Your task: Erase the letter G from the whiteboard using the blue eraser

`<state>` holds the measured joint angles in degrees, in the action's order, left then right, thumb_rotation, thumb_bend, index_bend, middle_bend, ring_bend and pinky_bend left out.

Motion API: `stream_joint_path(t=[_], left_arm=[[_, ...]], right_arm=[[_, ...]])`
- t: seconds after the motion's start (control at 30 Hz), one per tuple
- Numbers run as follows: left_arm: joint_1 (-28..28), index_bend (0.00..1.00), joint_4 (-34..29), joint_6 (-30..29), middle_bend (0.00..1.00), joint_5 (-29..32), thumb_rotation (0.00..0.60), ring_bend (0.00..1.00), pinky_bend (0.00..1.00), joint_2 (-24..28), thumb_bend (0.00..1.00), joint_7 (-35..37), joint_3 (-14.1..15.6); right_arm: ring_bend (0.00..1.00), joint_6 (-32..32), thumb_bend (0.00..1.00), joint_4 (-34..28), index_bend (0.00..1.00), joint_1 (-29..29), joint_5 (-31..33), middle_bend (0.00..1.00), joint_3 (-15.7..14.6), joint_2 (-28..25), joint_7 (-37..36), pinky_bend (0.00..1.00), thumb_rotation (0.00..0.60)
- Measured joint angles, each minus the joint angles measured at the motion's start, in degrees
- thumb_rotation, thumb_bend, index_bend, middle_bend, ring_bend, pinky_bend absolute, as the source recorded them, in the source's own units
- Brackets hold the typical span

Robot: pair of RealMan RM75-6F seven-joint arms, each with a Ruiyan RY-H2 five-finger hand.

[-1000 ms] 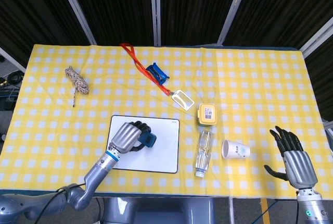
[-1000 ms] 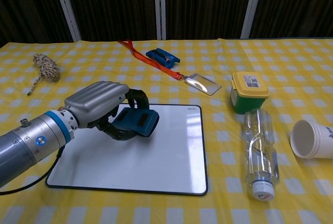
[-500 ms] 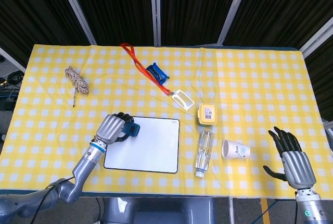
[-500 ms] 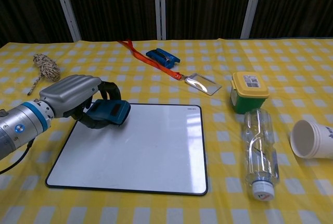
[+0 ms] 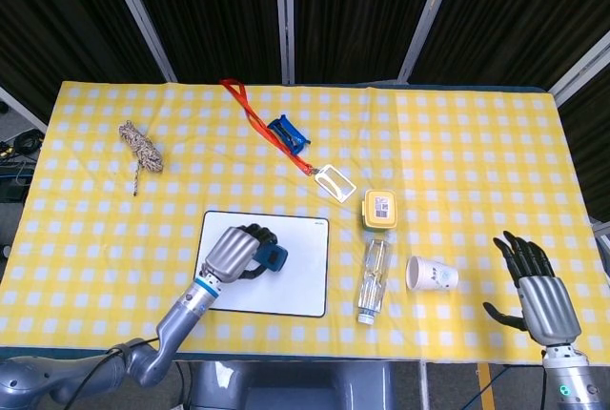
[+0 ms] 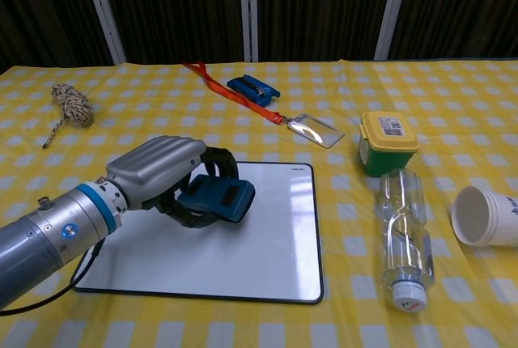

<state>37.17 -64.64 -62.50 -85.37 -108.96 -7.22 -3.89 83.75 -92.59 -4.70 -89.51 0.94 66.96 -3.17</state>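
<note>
My left hand [image 5: 235,250] [image 6: 162,171] grips the blue eraser [image 5: 274,256] [image 6: 218,197] and presses it on the left-middle of the whiteboard [image 5: 295,281] [image 6: 267,243]. The board's white surface shows no writing where it is visible; the part under my hand is hidden. My right hand [image 5: 536,286] hovers with fingers spread near the table's front right corner, holding nothing; the chest view does not show it.
A plastic bottle [image 5: 374,276] [image 6: 401,239] lies right of the board, with a paper cup [image 5: 431,274] [image 6: 487,215] on its side and a yellow-lidded box [image 5: 378,208] [image 6: 387,142] nearby. An orange lanyard with badge [image 5: 329,177] [image 6: 312,129], a blue clip [image 5: 286,131] and a rope bundle [image 5: 140,143] [image 6: 71,104] lie farther back.
My left hand swept the eraser from the board's top left corner back toward the right, onto the board's left-middle. The board did not shift with it. My right hand stayed put.
</note>
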Motion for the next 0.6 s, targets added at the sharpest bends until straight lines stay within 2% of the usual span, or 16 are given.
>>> stream_joint_path(t=[0.27, 0.6], left_arm=[[-0.66, 0.79, 0.75, -0.19, 0.6, -0.09, 0.6, 0.55, 0.52, -0.04, 0.58, -1.37, 0.87], [-2.31, 0.79, 3.85, -1.14, 0.6, 0.9, 0.6, 0.55, 0.52, 4.11, 0.58, 2.45, 0.54]], right_arm=[[0.0, 0.19, 0.07, -0.16, 0.02, 0.08, 0.01, 0.0, 0.07, -0.25, -0.3, 0.0, 0.6], [0.0, 0.08, 0.07, -0.19, 0.02, 0.07, -0.11, 0.0, -0.08, 0.01, 0.34, 0.0, 0.6]])
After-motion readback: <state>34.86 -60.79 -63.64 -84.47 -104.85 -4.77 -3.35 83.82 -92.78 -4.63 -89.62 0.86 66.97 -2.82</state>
